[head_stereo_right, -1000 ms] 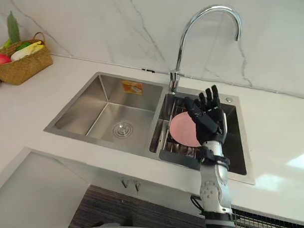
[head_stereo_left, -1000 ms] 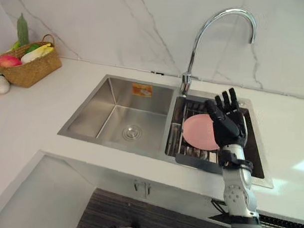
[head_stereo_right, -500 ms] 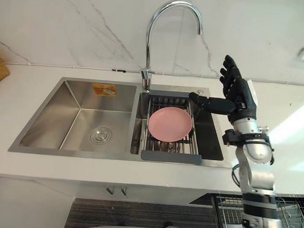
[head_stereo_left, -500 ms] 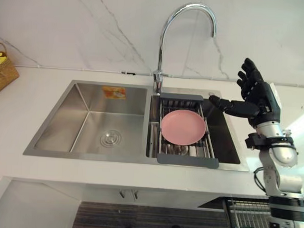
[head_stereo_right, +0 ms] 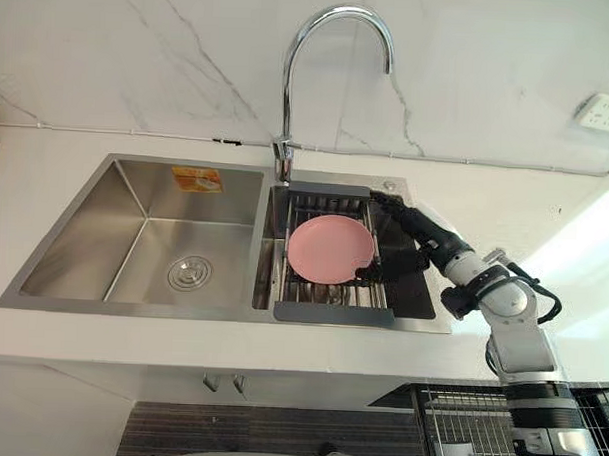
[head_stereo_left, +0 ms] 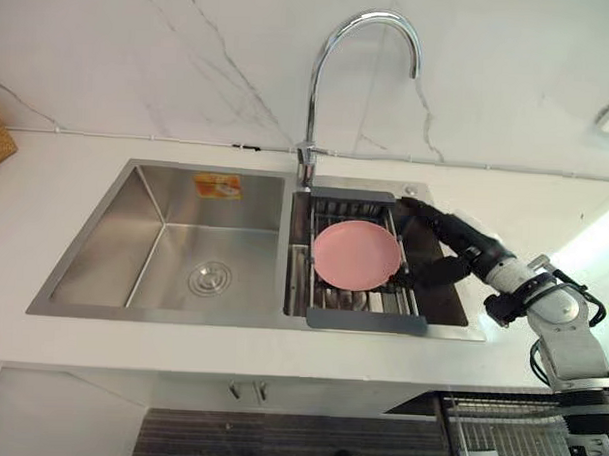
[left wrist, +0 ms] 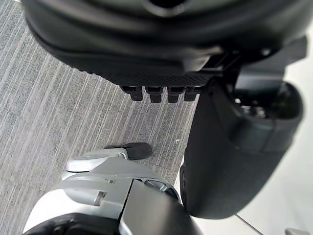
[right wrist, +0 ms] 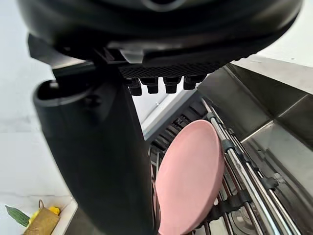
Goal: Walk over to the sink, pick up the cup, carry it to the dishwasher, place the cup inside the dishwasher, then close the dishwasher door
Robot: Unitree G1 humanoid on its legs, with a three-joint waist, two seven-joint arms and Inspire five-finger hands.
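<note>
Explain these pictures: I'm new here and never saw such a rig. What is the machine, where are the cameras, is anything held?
It is a two-legged humanoid robot with dark fingered hands. The two wide pictures come from its head, looking down at a steel sink in a white counter. The two close ones come from its wrists. In the sink's right basin, under the faucet, a rack carries a pink plate. The right hand reaches open into that basin beside the plate, holding nothing. The left hand hangs open over the grey floor, also empty.
</note>
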